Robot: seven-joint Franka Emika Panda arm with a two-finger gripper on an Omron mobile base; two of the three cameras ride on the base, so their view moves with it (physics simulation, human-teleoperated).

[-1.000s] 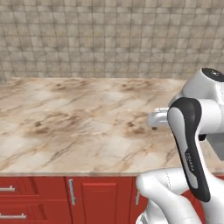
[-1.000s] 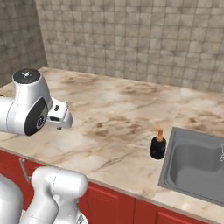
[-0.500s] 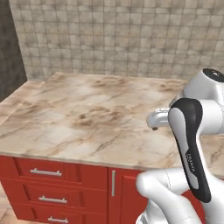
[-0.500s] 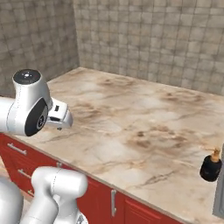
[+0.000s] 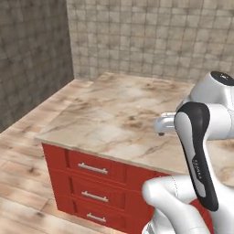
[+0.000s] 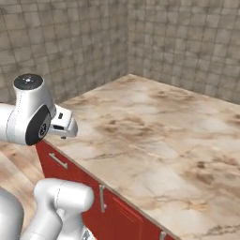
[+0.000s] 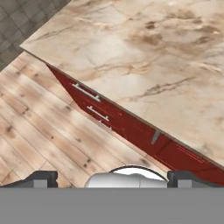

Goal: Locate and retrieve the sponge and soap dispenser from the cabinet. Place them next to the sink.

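The tool shows as two dark tips at the bottom of the hand view, set wide apart, released, with nothing between them. Below it lie the wooden floor and the front edge of the marble surface, which runs diagonally across that view. Red drawers with small grey handles sit under that edge.

In the left base view the surface ends at a free left corner, with open floor beside it and tiled walls behind. Three drawers are stacked there.

The right base view shows the surface running into the wall corner, bare marble throughout, and a cupboard door handle.
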